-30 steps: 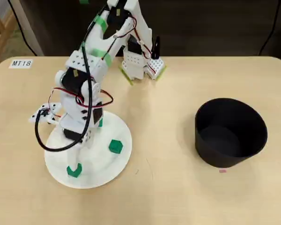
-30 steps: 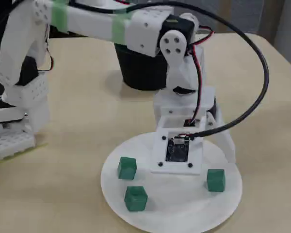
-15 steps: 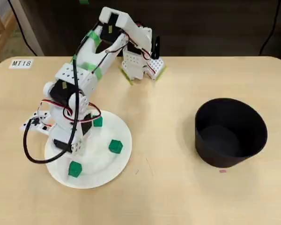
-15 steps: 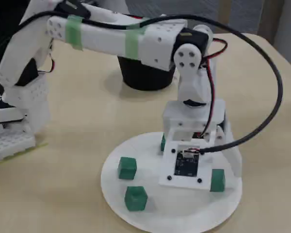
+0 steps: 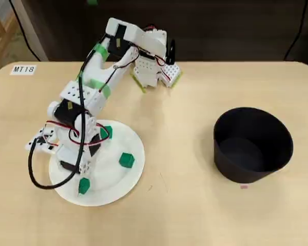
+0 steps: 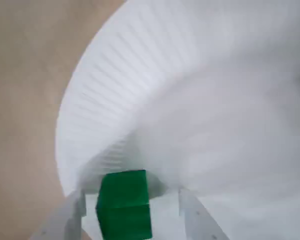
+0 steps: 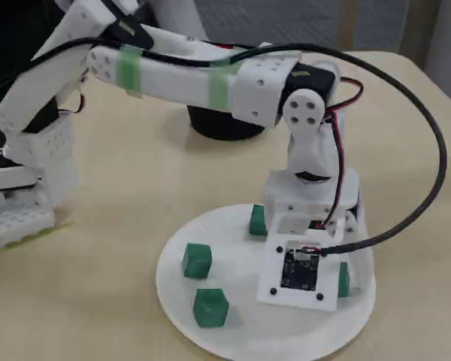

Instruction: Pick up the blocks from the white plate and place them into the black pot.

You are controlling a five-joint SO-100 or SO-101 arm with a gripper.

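Spread jaws of the gripper [image 6: 131, 212] sat low over the white plate [image 6: 200, 100], one pale finger [image 6: 65, 220] on each side of a green block [image 6: 124, 204]. A gap showed between each finger and the block in the wrist view, so nothing was pinched yet, though the block lay squarely between the tips. All four blocks were on the plate in the fixed view: one [image 7: 197, 259] near the middle, one [image 7: 210, 307] nearer the front rim, one [image 7: 258, 219] behind the wrist, and one [image 7: 343, 279] partly hidden at the gripper. The black pot [image 5: 252, 145] stood well apart to the right in the overhead view, looking empty. By that showing, no block had been moved; all four remained to carry.
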